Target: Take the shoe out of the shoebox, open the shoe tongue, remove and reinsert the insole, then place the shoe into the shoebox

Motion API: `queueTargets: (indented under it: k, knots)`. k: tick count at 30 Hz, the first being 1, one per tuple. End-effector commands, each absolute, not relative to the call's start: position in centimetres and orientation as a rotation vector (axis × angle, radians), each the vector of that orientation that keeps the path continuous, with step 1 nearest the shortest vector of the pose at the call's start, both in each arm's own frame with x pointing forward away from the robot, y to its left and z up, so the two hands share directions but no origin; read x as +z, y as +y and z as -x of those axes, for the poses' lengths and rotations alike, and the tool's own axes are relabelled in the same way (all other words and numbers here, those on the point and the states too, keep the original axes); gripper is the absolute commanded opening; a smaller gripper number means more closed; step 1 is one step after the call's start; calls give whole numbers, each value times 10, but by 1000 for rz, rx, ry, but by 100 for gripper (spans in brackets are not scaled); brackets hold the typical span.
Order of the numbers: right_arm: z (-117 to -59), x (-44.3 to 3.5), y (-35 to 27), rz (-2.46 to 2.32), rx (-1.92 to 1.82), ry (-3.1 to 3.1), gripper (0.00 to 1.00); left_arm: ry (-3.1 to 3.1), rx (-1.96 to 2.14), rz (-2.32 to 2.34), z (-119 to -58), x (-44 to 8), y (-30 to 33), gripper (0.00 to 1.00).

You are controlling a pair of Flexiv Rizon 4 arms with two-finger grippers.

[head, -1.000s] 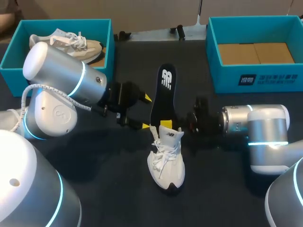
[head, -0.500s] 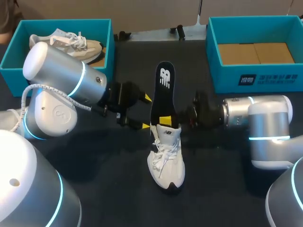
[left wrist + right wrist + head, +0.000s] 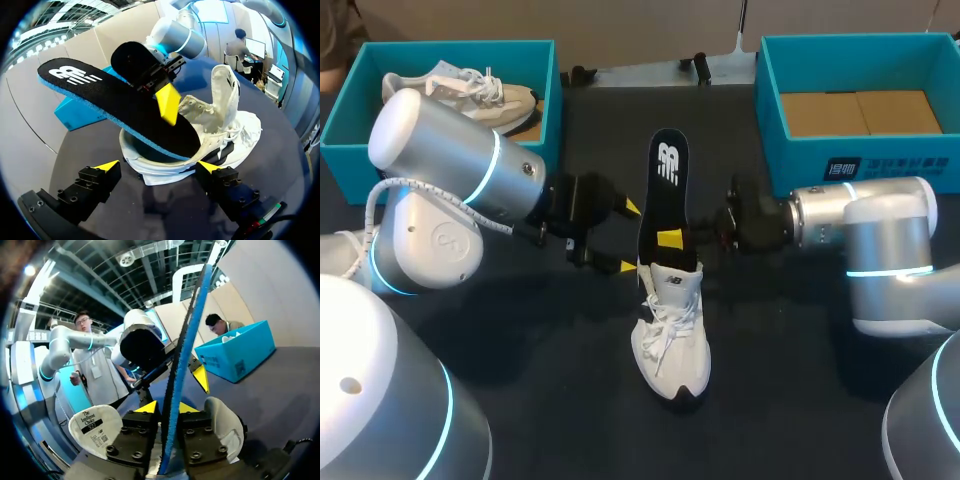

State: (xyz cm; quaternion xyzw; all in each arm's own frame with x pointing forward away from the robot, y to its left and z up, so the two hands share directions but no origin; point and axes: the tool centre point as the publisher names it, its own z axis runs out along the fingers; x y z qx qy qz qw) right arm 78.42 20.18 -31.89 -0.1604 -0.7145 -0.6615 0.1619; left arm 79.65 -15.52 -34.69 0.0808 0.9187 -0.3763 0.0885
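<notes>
Right gripper (image 3: 167, 409) is clamped edgewise on the black insole (image 3: 667, 195), whose lower end sits in the white shoe (image 3: 672, 330) standing mid-table. Left gripper (image 3: 157, 166) is spread wide around the heel, holding nothing (presumably a brace against tipping).

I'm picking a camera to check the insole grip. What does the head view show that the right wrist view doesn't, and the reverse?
Head view only: the right box, the shoe's laces and toe, and the insole's printed face. Right wrist view only: the insole edge-on between the right jaws, both pressing it. Both: shoe, insole, and the left jaws near the insole.
</notes>
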Motion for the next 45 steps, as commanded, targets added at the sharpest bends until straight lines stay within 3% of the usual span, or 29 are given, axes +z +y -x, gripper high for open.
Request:
queueTargets:
  k: [1,29,35,45]
  knots:
    - [-783,-326,205,464,-1889,-2022,0,2734,-1115,-240,-796,-347,-156,100]
    - [-751,-344,207,597,-1812,-1987,0,2734,-1115,-240,-796,-347,-156,100]
    - [-758,-338,205,579,-1807,-2007,19,2734,-1115,-240,-796,-347,-156,100]
    - [-768,-331,203,547,-1796,-2034,25,2734,-1115,-240,-796,-347,-156,100]
